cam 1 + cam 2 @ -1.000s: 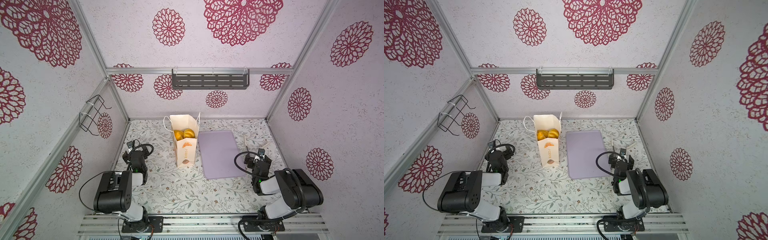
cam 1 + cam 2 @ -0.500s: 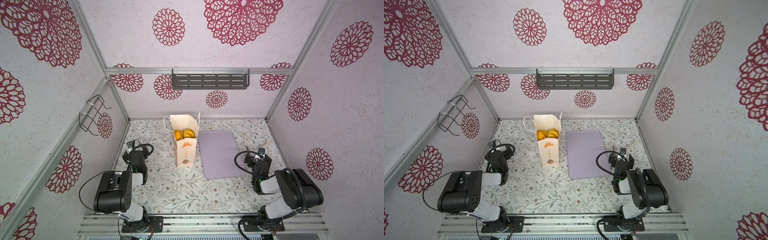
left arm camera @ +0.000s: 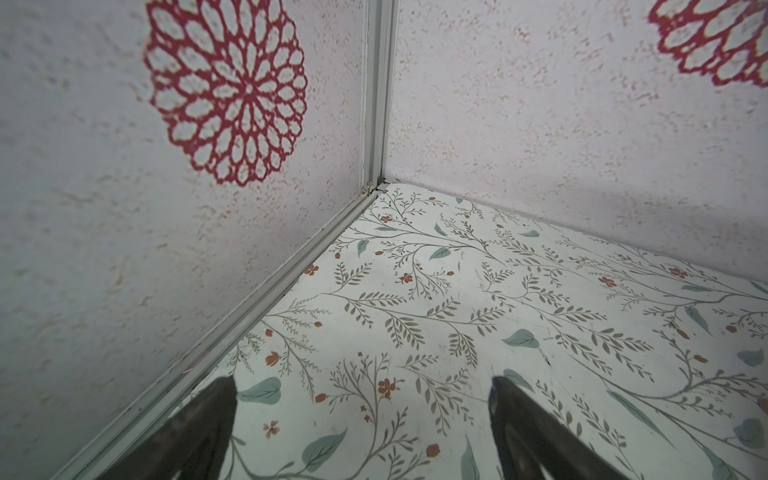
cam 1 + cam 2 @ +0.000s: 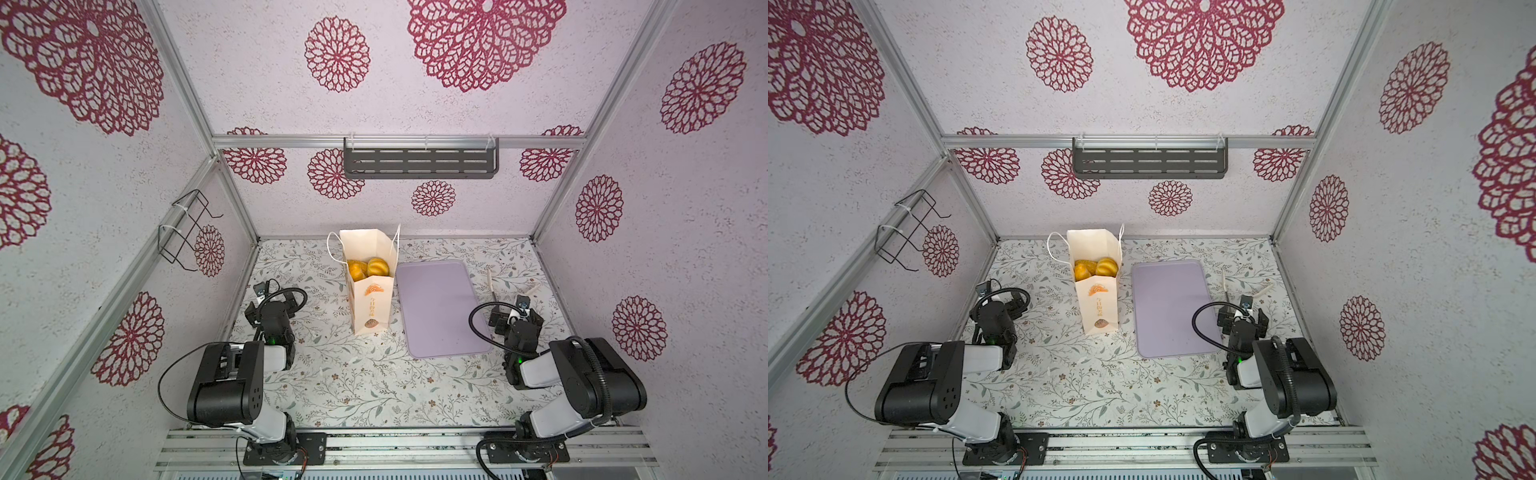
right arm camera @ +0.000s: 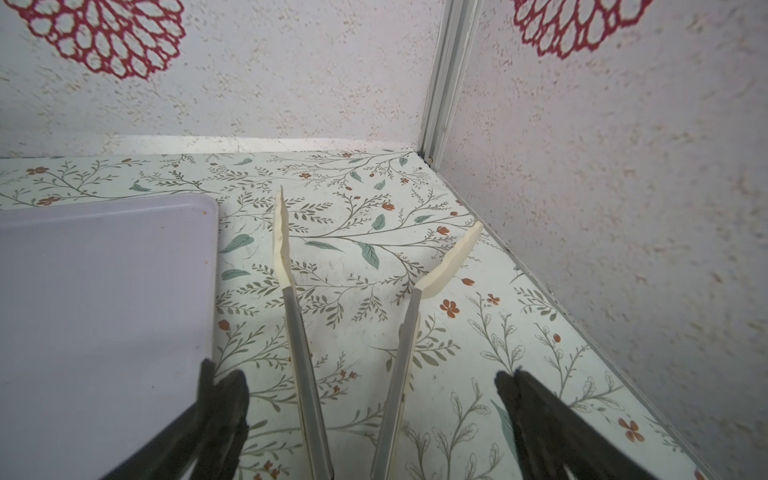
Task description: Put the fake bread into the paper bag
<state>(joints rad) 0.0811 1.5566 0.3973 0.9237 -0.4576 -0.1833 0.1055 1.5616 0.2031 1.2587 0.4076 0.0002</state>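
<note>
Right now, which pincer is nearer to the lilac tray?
Right. The right pincer sits at the right edge of the tray; the left pincer is beyond the paper bag, on its far side.

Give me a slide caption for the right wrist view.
Open right pincer straddling tongs beside the empty lilac tray.

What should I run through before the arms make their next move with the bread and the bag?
1. Some bread inside the paper bag: ok, it shows through the open top.
2. All of the bread inside: cannot tell, only the top pieces show.
3. The paper bag standing upright: ok.
4. No bread on the tray: ok.
5. The left end effector open and empty: ok.
6. The right end effector open: ok; the tongs lie between its fingers, ungripped.
</note>
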